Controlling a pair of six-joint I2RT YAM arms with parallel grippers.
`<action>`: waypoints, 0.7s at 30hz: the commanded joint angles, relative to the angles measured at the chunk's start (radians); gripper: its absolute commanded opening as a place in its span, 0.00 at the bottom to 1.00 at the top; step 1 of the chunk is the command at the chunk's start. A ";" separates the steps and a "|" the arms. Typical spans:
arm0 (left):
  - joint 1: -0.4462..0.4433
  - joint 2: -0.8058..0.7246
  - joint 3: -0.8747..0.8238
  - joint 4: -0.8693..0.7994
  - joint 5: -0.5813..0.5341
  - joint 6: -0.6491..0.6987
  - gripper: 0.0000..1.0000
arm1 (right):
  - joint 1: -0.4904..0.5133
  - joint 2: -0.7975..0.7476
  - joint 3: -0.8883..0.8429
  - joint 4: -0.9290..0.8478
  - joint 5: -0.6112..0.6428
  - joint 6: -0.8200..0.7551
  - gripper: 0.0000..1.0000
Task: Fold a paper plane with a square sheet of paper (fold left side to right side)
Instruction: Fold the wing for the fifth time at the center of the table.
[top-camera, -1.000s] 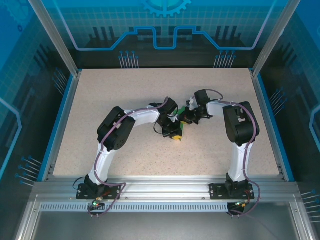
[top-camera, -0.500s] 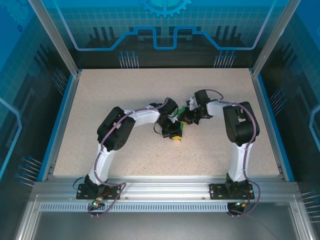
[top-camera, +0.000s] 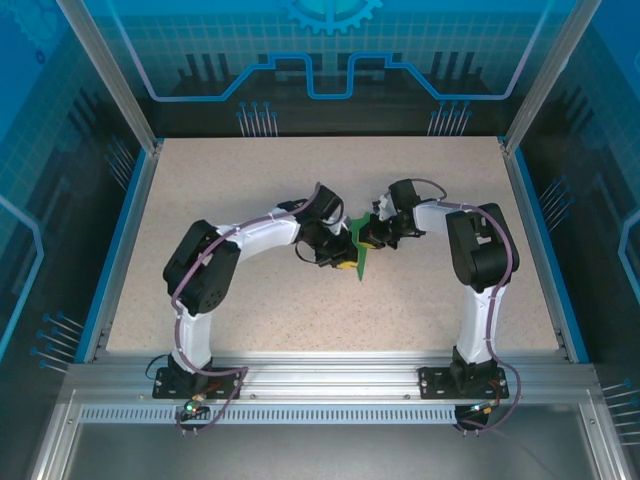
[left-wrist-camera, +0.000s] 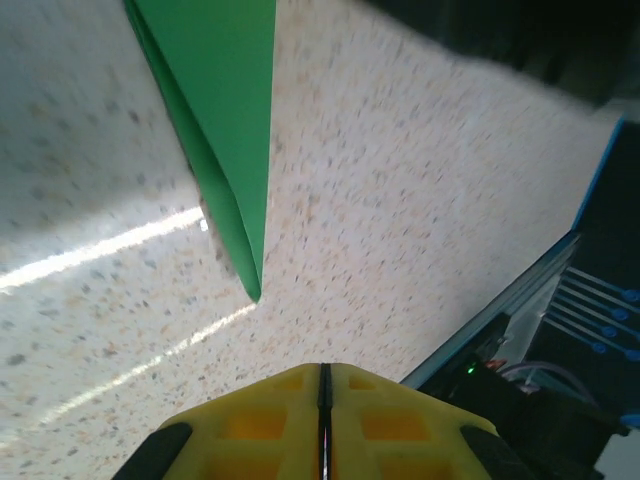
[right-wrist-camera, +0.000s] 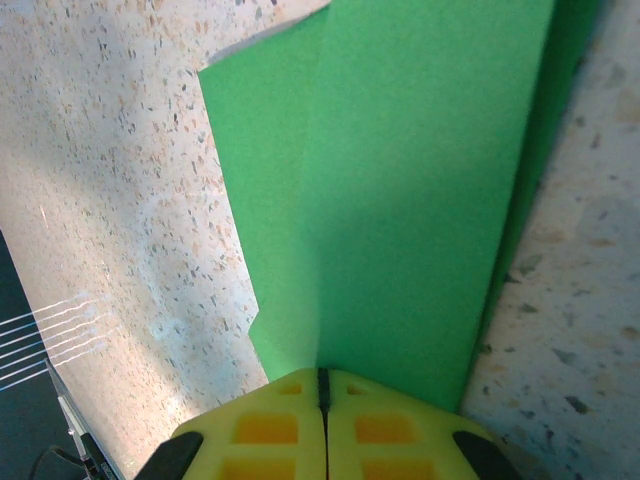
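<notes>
Top and wrist views. The square sheet of paper (top-camera: 359, 248) sits folded into a narrow green wedge at the middle of the speckled table (top-camera: 250, 170), between the two grippers. We see the right gripper (right-wrist-camera: 322, 378) with its yellow pads clamped on the sheet's edge. The left gripper (left-wrist-camera: 322, 375) has its pads slightly apart, holding nothing, with the wedge's pointed tip just ahead of them.

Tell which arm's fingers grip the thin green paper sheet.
The right fingers: the green paper sheet enters their seam; the left fingers are slightly apart, clear of its tip.
</notes>
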 joint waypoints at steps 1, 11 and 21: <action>0.054 -0.009 -0.016 0.069 -0.005 -0.022 0.10 | -0.005 0.037 -0.018 -0.064 0.075 -0.012 0.06; 0.082 0.163 0.117 0.150 0.064 -0.058 0.09 | -0.006 0.031 -0.026 -0.059 0.070 -0.009 0.06; 0.080 0.259 0.187 0.143 0.070 -0.060 0.09 | -0.002 0.031 -0.024 -0.059 0.069 -0.009 0.06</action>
